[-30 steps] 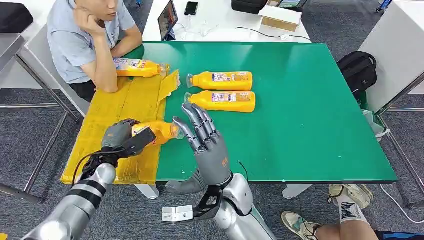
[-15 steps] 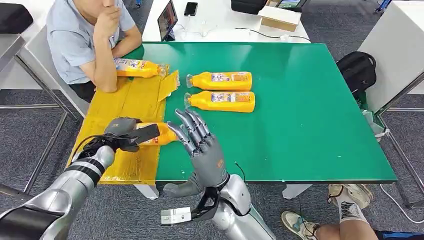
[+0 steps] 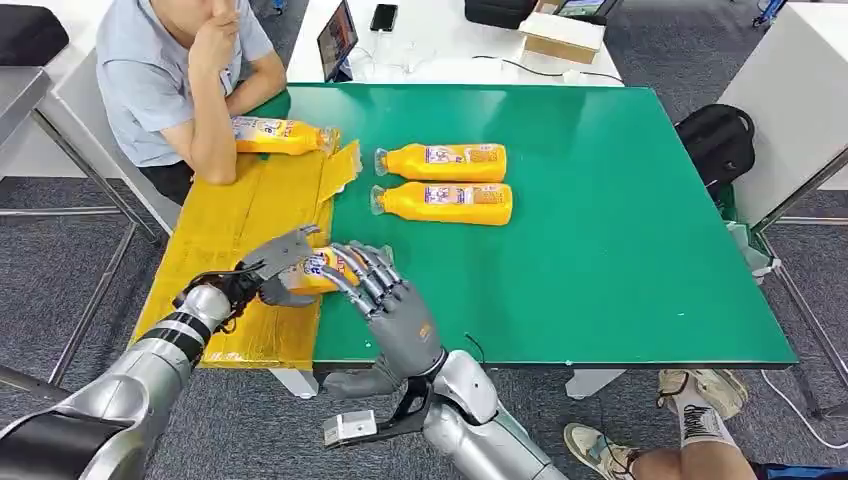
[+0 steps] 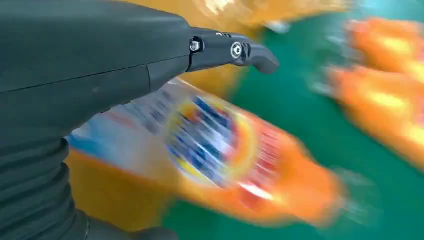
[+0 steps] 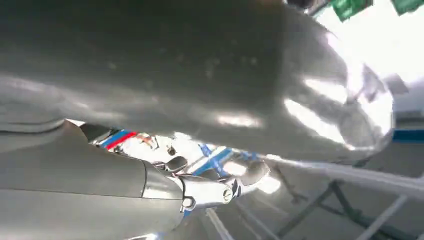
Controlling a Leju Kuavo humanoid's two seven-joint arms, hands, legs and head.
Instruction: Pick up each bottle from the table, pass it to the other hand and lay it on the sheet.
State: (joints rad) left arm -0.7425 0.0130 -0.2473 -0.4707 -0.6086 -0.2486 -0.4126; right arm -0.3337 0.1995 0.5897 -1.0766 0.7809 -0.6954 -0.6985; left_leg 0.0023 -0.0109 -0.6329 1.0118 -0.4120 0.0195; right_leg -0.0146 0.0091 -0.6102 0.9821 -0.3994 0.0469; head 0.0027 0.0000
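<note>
Four orange bottles lay about the green tabletop (image 3: 620,230). One bottle (image 3: 322,270) sat at the seam where the yellow sheet (image 3: 240,215) met the green, its cap end pointing over the green. The left robot hand (image 3: 268,268) had its fingers and thumb around the bottle's base end, over the sheet. The right robot hand (image 3: 385,295) reached in from the other side, fingers spread and laid over the bottle's neck end; whether it truly gripped I could not tell. In the left wrist view the same bottle (image 4: 235,165) showed blurred just beyond the dark fingers (image 4: 235,50).

Two more bottles (image 3: 443,181) lay side by side on the green, farther back, caps toward the sheet, well apart from both hands. Another bottle (image 3: 280,135) rested at the sheet's far end, beside the forearm of a seated person (image 3: 165,70) leaning on the tabletop corner. A black backpack (image 3: 715,140) stood on the floor off to the right.
</note>
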